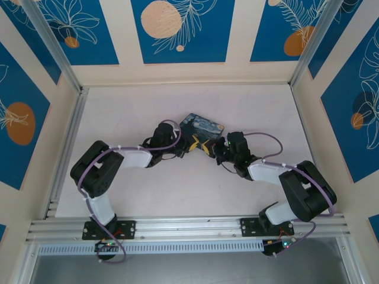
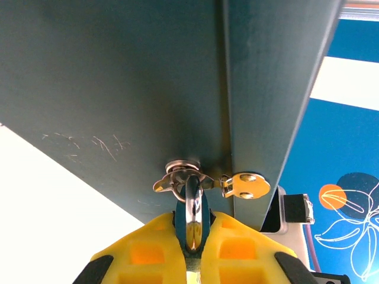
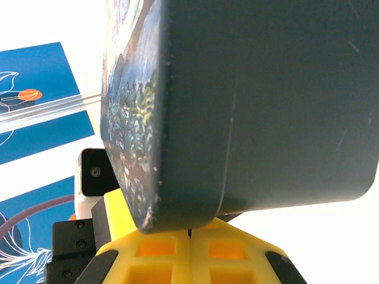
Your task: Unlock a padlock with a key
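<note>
The padlock's grey metal shackle [image 2: 193,204] hangs through the staple of a small metal hasp [image 2: 246,185] on the dark side of the swirl-painted box [image 2: 118,89]. My left gripper [image 2: 193,223] is shut on the padlock, its yellow fingers pressed to either side of the shackle, and they hide the brass body. In the top view the left gripper [image 1: 192,144] and right gripper [image 1: 210,148] meet at the near edge of the box [image 1: 202,125]. My right gripper [image 3: 189,229] is shut just under the box's rounded corner [image 3: 177,195]. The key is hidden.
The box lies on the pale tabletop [image 1: 148,195] near its middle. Blue flower-patterned panels [image 1: 180,29] wall in the back and both sides. An aluminium rail [image 1: 189,225] runs along the near edge by the arm bases.
</note>
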